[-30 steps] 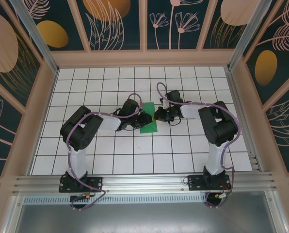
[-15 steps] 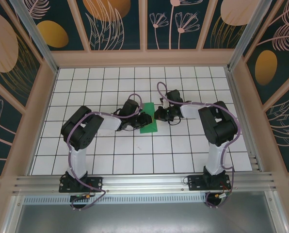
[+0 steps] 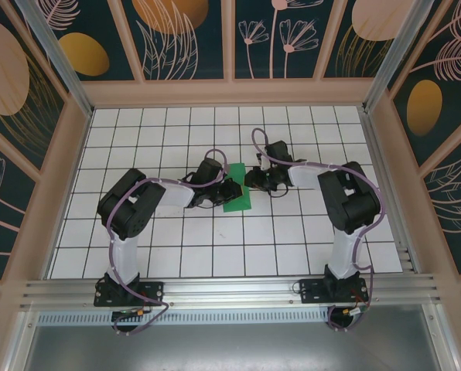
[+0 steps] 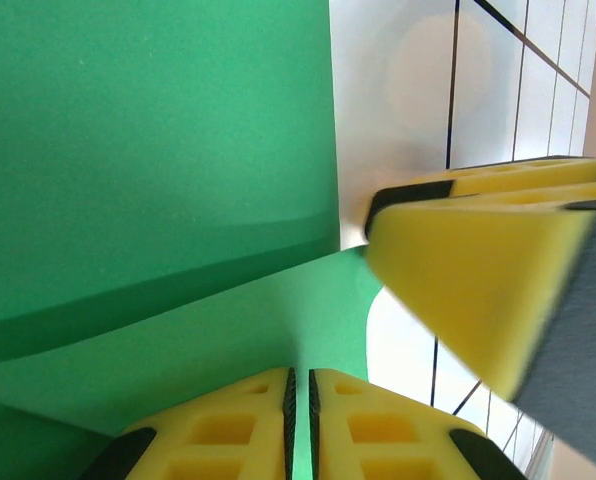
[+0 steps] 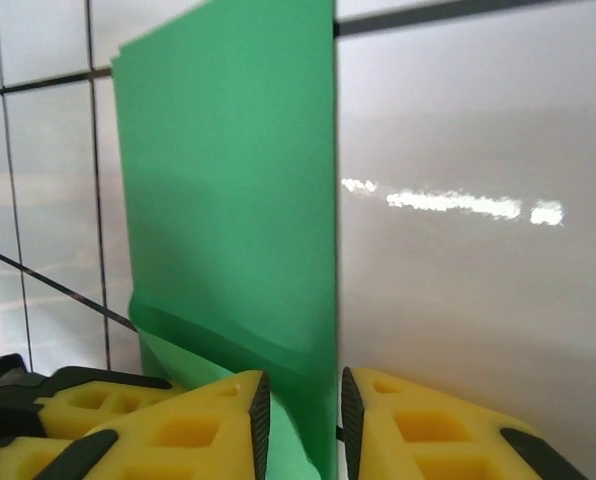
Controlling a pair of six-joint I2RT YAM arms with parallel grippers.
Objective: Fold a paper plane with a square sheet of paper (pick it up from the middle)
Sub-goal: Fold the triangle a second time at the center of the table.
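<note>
While your left gripper [image 4: 300, 385] presses on the folded green paper [image 3: 238, 199] at the middle of the table [image 3: 292, 232], pinning it steady, your right gripper [image 5: 303, 388] stands slightly parted around its creased edge, likely so the fold can settle.

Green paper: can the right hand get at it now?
Likely yes: the green paper sits edge-on between the slightly parted fingers of the right hand; the left hand presses on it.

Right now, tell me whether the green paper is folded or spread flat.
Folded. From above the green paper is a narrow strip; the right wrist view shows overlapping layers.
</note>
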